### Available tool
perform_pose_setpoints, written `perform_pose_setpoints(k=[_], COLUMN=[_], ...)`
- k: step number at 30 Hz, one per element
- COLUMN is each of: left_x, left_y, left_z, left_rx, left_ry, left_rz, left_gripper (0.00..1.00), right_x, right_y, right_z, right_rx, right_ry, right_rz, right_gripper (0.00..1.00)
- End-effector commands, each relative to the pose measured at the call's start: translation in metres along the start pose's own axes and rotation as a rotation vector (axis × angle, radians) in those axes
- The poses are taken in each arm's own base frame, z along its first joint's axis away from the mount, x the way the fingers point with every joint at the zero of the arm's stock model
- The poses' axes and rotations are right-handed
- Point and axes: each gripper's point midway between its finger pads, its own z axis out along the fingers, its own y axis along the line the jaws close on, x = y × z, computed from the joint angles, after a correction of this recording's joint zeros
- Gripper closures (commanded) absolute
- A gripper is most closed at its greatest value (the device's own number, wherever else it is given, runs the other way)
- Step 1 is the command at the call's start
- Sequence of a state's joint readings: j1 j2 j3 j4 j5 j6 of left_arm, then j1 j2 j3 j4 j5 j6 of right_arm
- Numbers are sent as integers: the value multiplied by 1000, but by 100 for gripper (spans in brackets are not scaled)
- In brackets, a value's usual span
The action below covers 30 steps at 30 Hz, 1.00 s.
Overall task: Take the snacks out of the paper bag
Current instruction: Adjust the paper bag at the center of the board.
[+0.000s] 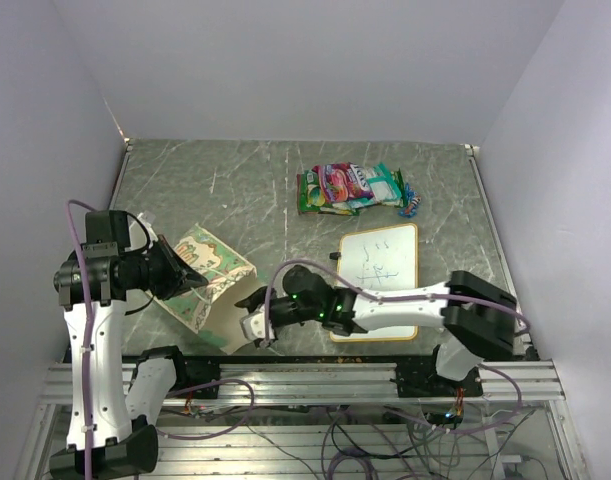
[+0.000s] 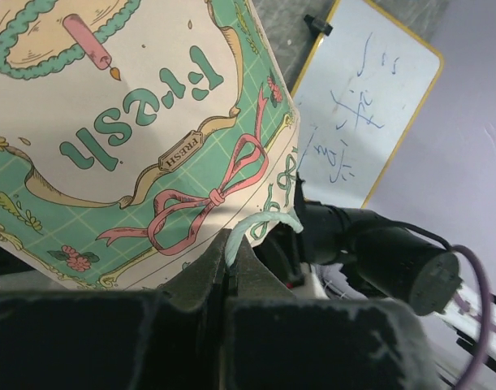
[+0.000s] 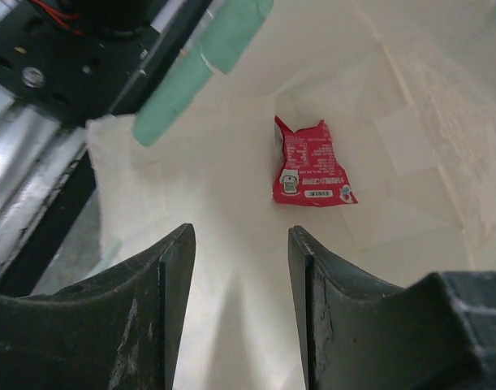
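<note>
Right tool (image 3: 241,236), jaws wide, fills the lower frame inside the paper bag (image 3: 410,97). Left tool (image 2: 230,253) clamps the bag's cord handle. One red snack packet (image 3: 311,166) lies centre-frame, apart from the right tool. Risk: closing may pinch bag paper too, pulling the handle free.

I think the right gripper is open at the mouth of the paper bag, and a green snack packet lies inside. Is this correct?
Not quite: the packet inside the paper bag is red, not green, as the right wrist view shows. The right gripper is open at the mouth.
</note>
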<state>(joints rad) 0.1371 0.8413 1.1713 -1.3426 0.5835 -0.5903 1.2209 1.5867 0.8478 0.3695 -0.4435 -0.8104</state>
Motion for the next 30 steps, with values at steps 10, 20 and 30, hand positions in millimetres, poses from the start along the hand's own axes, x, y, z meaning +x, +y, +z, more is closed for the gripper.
perform_pose_setpoints(k=[10, 20, 30], left_x=[21, 24, 30], left_y=[-9, -15, -14], left_z=[-10, -10, -4], left_rx=[55, 88, 118], left_ry=[77, 140, 209], left_rz=[12, 44, 58], left_gripper=[93, 93, 93], right_x=[42, 93, 106], right_y=[-41, -46, -55], right_z=[59, 82, 107], right_rx=[292, 286, 239], right_ry=[51, 209, 213], right_rz=[-216, -453, -597], right_gripper=[44, 38, 36])
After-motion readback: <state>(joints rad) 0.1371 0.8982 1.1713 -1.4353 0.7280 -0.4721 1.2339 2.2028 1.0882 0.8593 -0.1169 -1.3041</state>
